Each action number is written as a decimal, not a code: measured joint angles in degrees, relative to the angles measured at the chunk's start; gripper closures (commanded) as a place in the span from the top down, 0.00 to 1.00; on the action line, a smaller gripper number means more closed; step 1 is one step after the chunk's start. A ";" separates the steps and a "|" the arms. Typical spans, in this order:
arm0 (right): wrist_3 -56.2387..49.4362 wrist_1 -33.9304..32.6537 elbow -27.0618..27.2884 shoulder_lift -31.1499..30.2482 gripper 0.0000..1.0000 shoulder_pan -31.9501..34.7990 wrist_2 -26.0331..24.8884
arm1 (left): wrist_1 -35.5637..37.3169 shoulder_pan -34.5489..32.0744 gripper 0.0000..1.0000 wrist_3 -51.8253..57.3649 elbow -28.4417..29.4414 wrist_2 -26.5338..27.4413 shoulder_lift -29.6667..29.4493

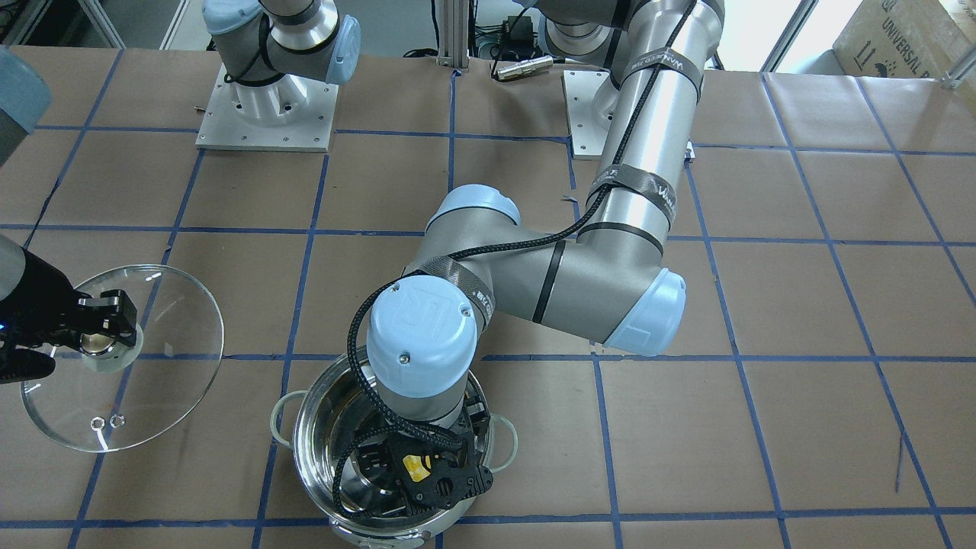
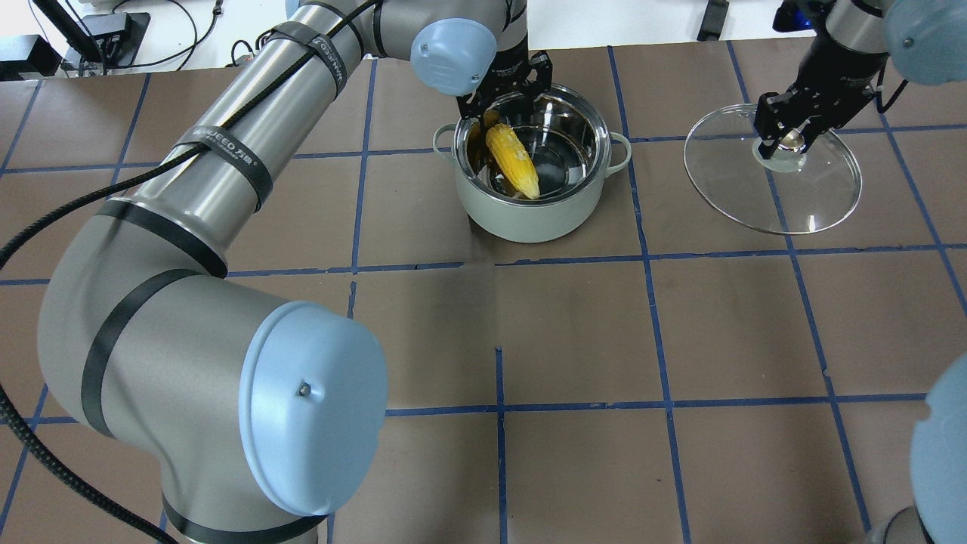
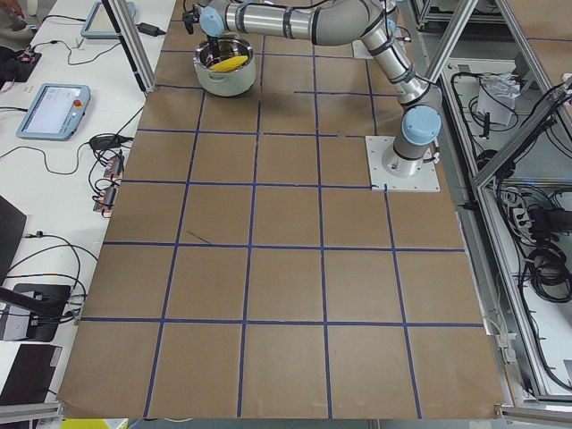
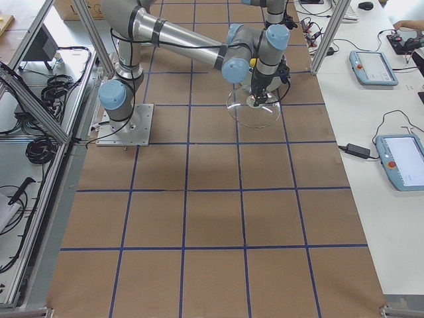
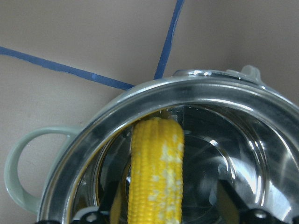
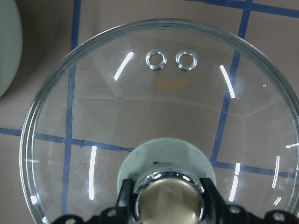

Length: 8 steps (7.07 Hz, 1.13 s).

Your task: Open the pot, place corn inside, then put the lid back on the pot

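The pot (image 2: 529,219) stands open at the far middle of the table, shiny inside, pale green outside, with loop handles. The corn (image 2: 515,162) lies slanted inside it, one end up against the wall. My left gripper (image 2: 505,106) hangs over the pot's rim, open; in the left wrist view the corn (image 5: 156,177) sits between the spread fingers (image 5: 227,198) with a gap on one side. My right gripper (image 2: 786,136) is shut on the knob (image 6: 169,196) of the glass lid (image 2: 770,189) and holds it tilted to the right of the pot.
The table is brown paper with a blue tape grid (image 2: 498,412). The left arm's elbow (image 1: 610,290) stretches over the table's middle. Both arm bases (image 1: 267,107) stand at the robot's edge. Tablets and cables (image 3: 54,107) lie on side benches.
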 measured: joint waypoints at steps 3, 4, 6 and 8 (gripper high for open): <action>1.15 0.14 -1.91 -0.47 0.19 0.71 -0.01 | -0.57 2.12 1.00 7.12 -0.96 0.08 1.13; 2.30 0.47 -3.03 -1.15 0.19 1.67 0.15 | -1.12 3.80 0.99 10.88 -2.27 0.01 2.81; 6.37 0.50 -4.83 -1.65 0.19 4.98 0.54 | -1.73 8.95 1.00 20.01 -12.73 -0.29 11.36; 14.76 0.21 -7.93 -0.52 0.19 10.17 0.64 | -1.76 13.32 1.00 25.19 -25.75 -0.35 23.51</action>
